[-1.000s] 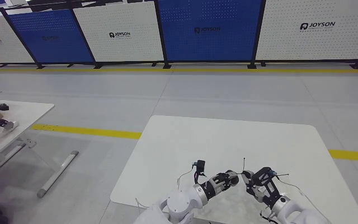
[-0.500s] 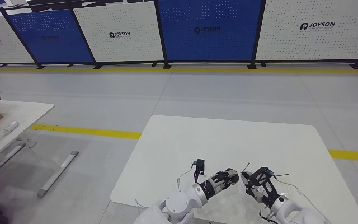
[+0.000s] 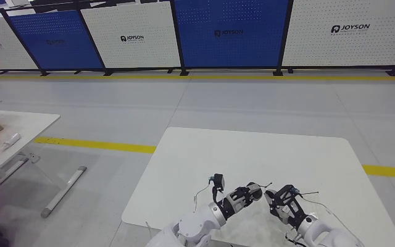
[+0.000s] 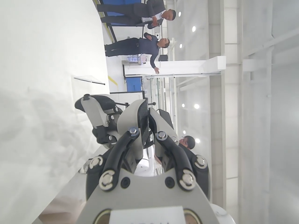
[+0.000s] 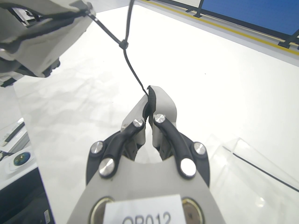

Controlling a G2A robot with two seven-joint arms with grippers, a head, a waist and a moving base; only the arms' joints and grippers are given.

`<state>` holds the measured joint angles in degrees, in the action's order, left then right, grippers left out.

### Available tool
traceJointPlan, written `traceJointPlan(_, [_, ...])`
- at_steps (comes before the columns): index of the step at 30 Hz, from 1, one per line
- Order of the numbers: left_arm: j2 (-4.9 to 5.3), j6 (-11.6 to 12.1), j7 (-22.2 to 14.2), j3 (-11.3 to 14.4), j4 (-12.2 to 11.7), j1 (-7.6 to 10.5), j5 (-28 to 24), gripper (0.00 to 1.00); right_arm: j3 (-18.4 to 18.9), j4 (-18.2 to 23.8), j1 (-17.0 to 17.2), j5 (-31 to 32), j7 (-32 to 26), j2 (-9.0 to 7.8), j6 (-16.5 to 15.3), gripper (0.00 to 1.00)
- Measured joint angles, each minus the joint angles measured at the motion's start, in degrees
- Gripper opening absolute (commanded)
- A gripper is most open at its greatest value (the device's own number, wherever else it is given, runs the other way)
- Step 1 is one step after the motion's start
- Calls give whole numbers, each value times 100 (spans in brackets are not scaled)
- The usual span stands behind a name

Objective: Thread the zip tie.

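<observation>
Zip tie (image 5: 123,44) was held up off the white table (image 3: 247,148), strung between both grippers near the table's near edge. The right gripper (image 5: 149,94) was clenched on one end of the strap. The left gripper (image 5: 88,12), just to its left, was pinched shut on the other end.

The long axis ran left to right, from one gripper's tips to the other's, with a small block (image 5: 123,45) partway along. A third strand rose from that block, its end a small dark block near the top of the frame. It looked like tail through head (can't confirm, too thin to read). Any next pull would probably run along that left-right line. Both arms were on it, so neither was nearer.

A spare tie (image 5: 257,166) lay in a clear tray (image 5: 236,178) to the right.
</observation>
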<state>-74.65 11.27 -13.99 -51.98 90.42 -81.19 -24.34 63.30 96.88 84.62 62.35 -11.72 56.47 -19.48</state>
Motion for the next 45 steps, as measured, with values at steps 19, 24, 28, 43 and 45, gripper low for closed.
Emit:
traceJointPlan(19, [64, 228, -78, -171, 314, -259, -34, 0, -53, -11, -31, 81, -61, -9, 0, 0])
traceJointPlan(24, [71, 184, -61, -167, 301, -270, 22, 0, -58, -23, -27, 30, -30, -9, 0, 41])
traceJointPlan(28, [57, -55, 91, -124, 216, -187, 77, 0, -23, -2, -1, -125, 47, -20, 0, 100])
traceJointPlan(43, [13, -10, 439, -221, 20, -21, -137, 0, 837, 287, 844, -663, 1299, -205, 0, 100])
traceJointPlan(45, [13, -74, 522, -240, -2, -4, -88, 0, 1004, 362, 1051, -782, 1568, -253, 0, 100])
